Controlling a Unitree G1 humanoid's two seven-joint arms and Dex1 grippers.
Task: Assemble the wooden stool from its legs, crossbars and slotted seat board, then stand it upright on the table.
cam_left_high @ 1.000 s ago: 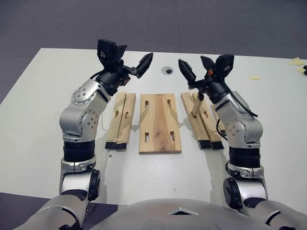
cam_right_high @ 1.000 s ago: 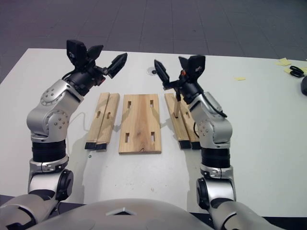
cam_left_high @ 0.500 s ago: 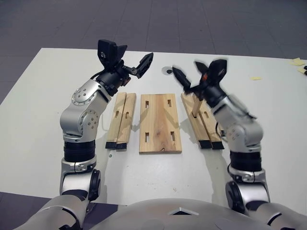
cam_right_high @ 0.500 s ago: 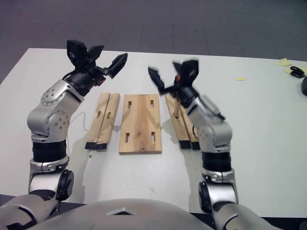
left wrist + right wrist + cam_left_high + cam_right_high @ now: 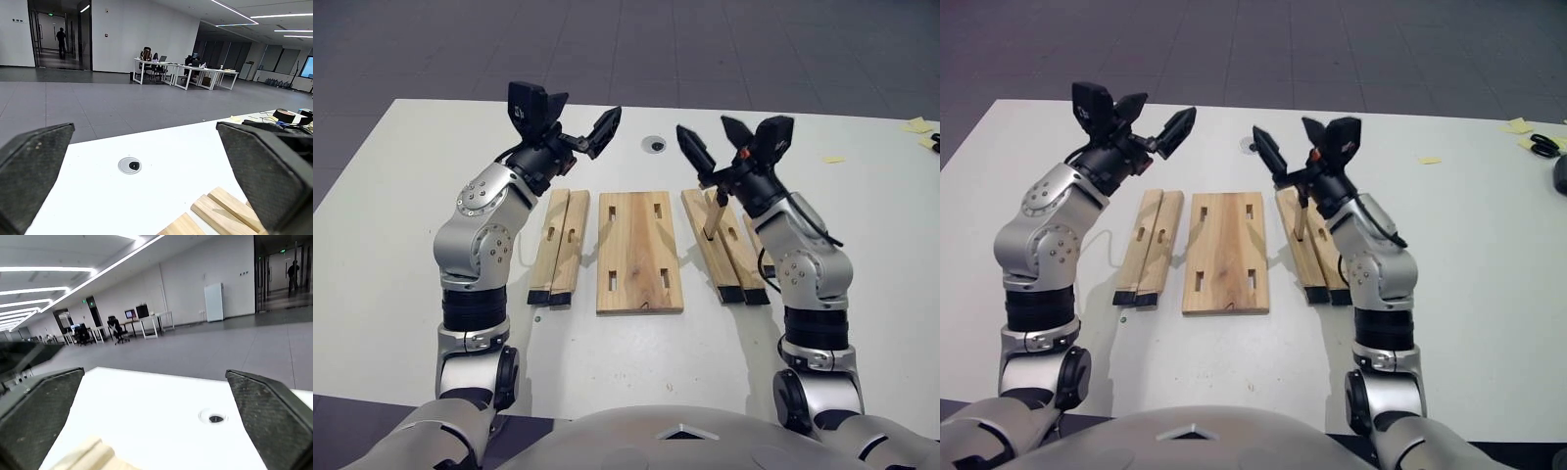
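We are making out no text, number or brand anywhere here. A small green lit sign (image 5: 283,250) is glowing above the dark doorway (image 5: 279,284) at the far end of the hall. Another small green sign (image 5: 86,301) is glowing farther along the wall. The characters on both are too small for us to read. Yellow paper notes (image 5: 920,125) are lying at the far right edge of the white tabletop (image 5: 431,196), and we are finding no legible writing on them.
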